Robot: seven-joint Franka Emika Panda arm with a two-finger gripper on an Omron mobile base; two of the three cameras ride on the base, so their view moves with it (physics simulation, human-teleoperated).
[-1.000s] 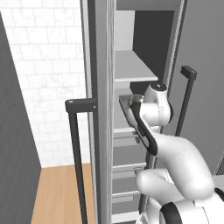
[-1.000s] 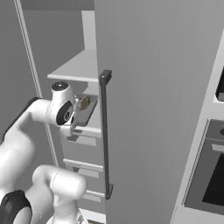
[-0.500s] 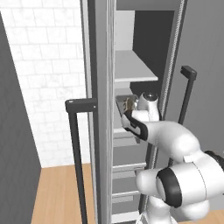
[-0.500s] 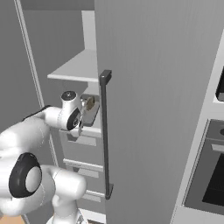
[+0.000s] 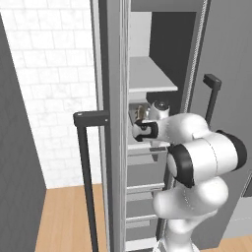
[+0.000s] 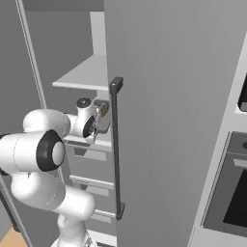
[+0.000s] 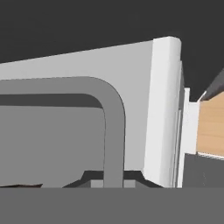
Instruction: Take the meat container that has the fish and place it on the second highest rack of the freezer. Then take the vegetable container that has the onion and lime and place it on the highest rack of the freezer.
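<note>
The claw, pinching the meat container by its rim above the freezer's second rack, risks tipping it or clipping the shelf edge.

The white arm rises from its base, folds at a dark elbow joint and reaches forward level. Its wrist ends in the gripper, whose jaws are closed, with the forearm directly behind it.

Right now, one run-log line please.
pincer: shut on meat container rim | position: inside freezer, at second highest rack | vegetable container: pending
</note>
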